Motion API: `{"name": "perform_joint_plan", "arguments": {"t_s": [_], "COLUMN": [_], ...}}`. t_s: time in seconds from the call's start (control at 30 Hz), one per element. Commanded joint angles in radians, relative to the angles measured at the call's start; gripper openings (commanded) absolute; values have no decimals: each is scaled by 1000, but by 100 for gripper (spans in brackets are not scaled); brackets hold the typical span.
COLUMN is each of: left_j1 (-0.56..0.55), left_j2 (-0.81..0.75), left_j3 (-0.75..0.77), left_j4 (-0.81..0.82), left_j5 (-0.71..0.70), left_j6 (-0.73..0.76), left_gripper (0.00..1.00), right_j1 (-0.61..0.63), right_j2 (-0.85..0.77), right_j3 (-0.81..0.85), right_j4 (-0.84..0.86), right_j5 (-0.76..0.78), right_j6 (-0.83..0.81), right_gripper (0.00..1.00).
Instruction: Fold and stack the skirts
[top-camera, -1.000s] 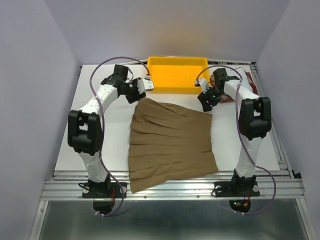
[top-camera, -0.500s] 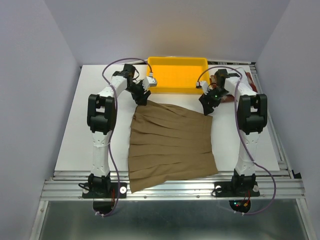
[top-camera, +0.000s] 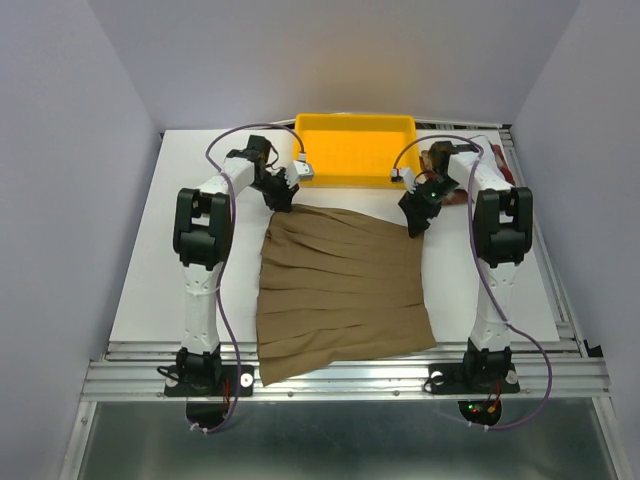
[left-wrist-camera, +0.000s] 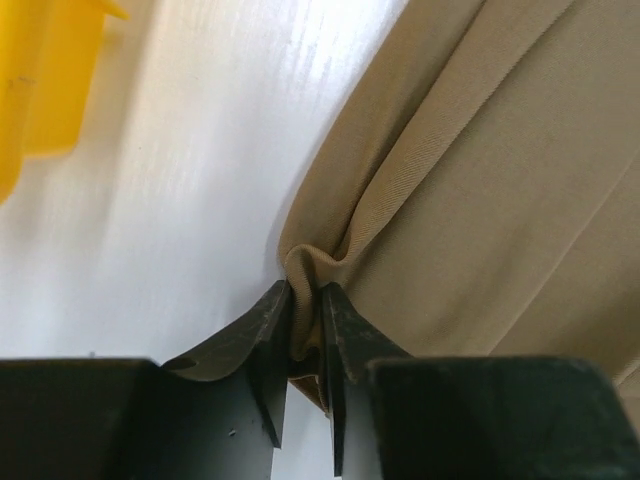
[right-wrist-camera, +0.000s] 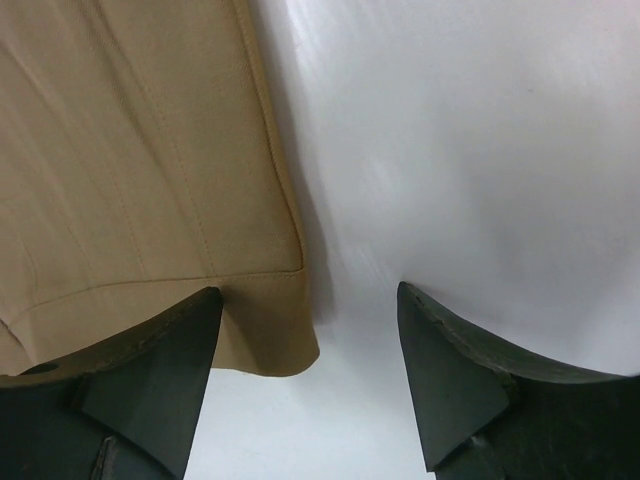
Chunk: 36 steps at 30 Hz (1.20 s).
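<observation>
The tan-brown pleated skirt (top-camera: 340, 290) lies spread flat on the white table. My left gripper (top-camera: 283, 197) is at its far left corner. In the left wrist view that gripper (left-wrist-camera: 306, 300) is shut on a bunched fold of the tan cloth (left-wrist-camera: 470, 200). My right gripper (top-camera: 414, 222) is at the skirt's far right corner. In the right wrist view it (right-wrist-camera: 310, 300) stands open astride the hemmed corner (right-wrist-camera: 130, 170), with nothing pinched. A reddish cloth (top-camera: 456, 196) shows partly behind the right arm. A white cloth shows partly there too.
A yellow plastic tray (top-camera: 355, 150) stands at the back middle, just beyond both grippers, and its corner (left-wrist-camera: 40, 90) shows in the left wrist view. The skirt's near hem (top-camera: 330, 365) reaches the table's front edge. Bare white table (top-camera: 200, 270) lies to the left.
The left arm has come down to the skirt's far left corner, and its jaws have closed on the cloth. The right gripper has opened a little wider and settled at the far right corner.
</observation>
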<state>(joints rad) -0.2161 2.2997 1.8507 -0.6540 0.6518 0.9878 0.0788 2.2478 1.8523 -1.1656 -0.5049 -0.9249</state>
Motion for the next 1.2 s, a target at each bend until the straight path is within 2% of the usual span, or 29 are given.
{"name": "perform_joint_plan", "arguments": {"t_s": [0.0, 0.17, 0.27, 0.3, 0.4, 0.43, 0.47, 0.53, 0.73, 0.87, 1.03, 1.17], "left_j1": [-8, -6, -6, -6, 0, 4, 9, 32, 83, 90, 92, 96], "left_j2": [-45, -65, -66, -66, -68, -66, -63, -56, -16, -19, -97, -238], "left_j3": [-64, -58, -44, -39, -24, -13, 25, 74, 374, 444, 407, 250], "left_j4": [-59, -62, -71, -78, -79, -78, -82, -79, -90, -76, -82, -62], "left_j5": [-23, -14, -11, -11, -11, -11, -11, -8, -29, -46, -24, 14], "left_j6": [-1, -3, 0, -1, -18, -26, -31, -60, -116, -121, -113, -124], "left_gripper": [21, 11, 0, 0, 0, 0, 0, 0, 0, 0, 0, 0], "right_j1": [3, 3, 3, 3, 3, 3, 3, 3, 3, -7, -16, -16], "right_j2": [-47, -24, 2, 21, 41, 42, 39, 21, -57, -62, -94, -204], "right_j3": [19, -42, -51, -41, 11, 22, 30, 35, 57, 140, 186, 70], "right_j4": [-85, -82, -29, -16, 4, 13, 35, 72, 286, 336, 351, 420], "right_j5": [-41, -5, 5, 2, -12, -12, -11, 3, 45, 71, 78, 82], "right_j6": [-54, -60, -42, -22, 24, 32, 41, 75, 193, 231, 206, 156], "right_gripper": [76, 72, 59, 45, 18, 4, 1, 1, 1, 1, 1, 1]}}
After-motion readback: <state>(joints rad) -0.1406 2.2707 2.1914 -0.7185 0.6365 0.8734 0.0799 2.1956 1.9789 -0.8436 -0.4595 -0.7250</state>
